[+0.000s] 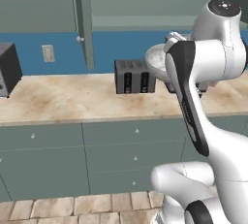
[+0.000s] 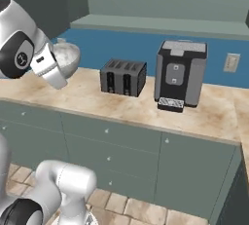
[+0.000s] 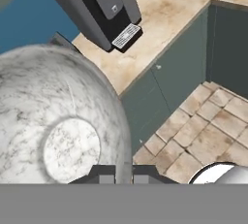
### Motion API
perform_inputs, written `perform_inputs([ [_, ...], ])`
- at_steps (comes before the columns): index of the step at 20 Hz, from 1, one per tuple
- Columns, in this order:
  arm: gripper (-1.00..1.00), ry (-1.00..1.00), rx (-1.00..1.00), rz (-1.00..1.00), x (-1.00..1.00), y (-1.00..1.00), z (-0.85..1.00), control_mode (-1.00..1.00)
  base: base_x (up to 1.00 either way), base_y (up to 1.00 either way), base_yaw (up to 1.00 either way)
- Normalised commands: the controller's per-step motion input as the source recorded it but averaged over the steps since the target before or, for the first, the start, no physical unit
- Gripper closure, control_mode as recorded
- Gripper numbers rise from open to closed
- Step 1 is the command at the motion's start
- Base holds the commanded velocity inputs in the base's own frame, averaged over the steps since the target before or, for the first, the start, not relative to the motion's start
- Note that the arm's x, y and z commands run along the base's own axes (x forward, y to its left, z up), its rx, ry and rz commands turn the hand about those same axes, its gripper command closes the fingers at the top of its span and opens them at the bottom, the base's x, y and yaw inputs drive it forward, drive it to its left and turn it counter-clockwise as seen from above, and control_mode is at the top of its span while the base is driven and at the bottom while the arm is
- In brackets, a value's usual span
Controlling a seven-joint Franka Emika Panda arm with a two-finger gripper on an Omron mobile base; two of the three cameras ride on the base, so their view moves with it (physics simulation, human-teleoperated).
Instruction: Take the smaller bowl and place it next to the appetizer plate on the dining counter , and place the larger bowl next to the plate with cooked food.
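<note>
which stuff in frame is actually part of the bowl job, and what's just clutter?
Job:
- smaller bowl, marbled, rim clamped in the gripper, held up off the counter

Clutter:
- toaster
- coffee machine
- kitchen counter
- wall outlet

A dark toaster is seen standing on the beige marbled tabletop, against the blue wall. Just right of the toaster, the smaller bowl is held raised above the tabletop, largely hidden behind the white arm. Far left of the toaster, a dark appliance is cut by the frame edge. Grey-green drawers are seen below the toaster.
</note>
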Motion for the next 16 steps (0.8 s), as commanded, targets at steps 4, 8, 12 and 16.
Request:
perform_inputs([
  [4, 1.00, 0.00, 0.00, 0.00, 0.00, 0.00, 0.00, 1.00, -1.00, 0.34, 0.06],
  [8, 1.00, 0.00, 0.00, 0.00, 0.00, 0.00, 0.00, 1.00, -1.00, 0.25, 0.05],
  [12, 1.00, 0.00, 0.00, 0.00, 0.00, 0.00, 0.00, 1.00, -1.00, 0.27, 0.05],
  [16, 1.00, 0.00, 0.00, 0.00, 0.00, 0.00, 0.00, 1.00, -1.00, 0.31, 0.06],
])
